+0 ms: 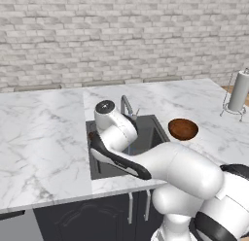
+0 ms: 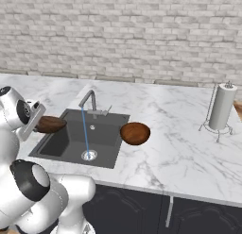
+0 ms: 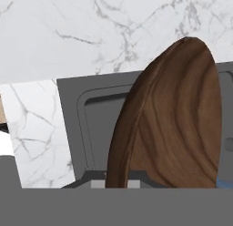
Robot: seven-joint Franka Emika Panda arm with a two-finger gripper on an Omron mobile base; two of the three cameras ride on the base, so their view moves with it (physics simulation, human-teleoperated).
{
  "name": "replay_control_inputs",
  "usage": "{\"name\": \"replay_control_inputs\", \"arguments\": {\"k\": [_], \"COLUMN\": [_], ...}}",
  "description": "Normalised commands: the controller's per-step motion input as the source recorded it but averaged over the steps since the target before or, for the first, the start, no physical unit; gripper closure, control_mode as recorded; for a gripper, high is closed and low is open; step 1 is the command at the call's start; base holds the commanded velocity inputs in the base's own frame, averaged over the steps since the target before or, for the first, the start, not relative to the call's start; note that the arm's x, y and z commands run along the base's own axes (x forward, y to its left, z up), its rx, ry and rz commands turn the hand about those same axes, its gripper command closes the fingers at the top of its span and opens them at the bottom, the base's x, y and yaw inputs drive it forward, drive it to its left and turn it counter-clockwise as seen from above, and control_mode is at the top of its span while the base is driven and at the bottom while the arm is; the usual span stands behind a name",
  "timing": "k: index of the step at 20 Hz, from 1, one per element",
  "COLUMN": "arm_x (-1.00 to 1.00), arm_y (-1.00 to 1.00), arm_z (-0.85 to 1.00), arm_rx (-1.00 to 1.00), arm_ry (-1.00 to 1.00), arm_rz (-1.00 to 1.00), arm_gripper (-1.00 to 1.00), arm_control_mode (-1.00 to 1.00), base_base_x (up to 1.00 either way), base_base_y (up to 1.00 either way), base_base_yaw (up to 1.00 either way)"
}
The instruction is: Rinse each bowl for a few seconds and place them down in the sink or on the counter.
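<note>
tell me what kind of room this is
A kitchen, rendered: a marble counter with a sink and running faucet, a paper towel roll, and wooden bowls.

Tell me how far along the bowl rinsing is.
Done: the water is on, a stream falling from the faucet to the drain of the sink. In hand: the gripper is shut on one wooden bowl at the sink's left edge, beside the stream rather than under it. Left: the second bowl sits on the counter right of the sink, with no sign that it has been rinsed.
</note>
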Motion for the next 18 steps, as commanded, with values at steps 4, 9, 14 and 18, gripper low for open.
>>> {"name": "replay_control_inputs", "arguments": {"k": [4,9,14,18], "arm_x": [0.13,0.30,0.22,0.00], "arm_y": [-0.21,-0.09,-0.13,-0.24], "arm_z": [0.00,0.00,0.00,0.01], "arm_rx": [0.00,0.00,0.00,-0.01], "arm_ry": [-0.02,0.01,0.01,-0.02], "arm_rz": [0.00,0.00,0.00,0.00], "arm_gripper": [1.00,1.00,1.00,1.00], "arm_control_mode": [-1.00,-1.00,-1.00,-1.00], "base_base_x": [0.00,0.00,0.00,0.00], "base_base_y": [0.00,0.00,0.00,0.00], "base_base_yaw": [0.00,0.00,0.00,0.00]}}
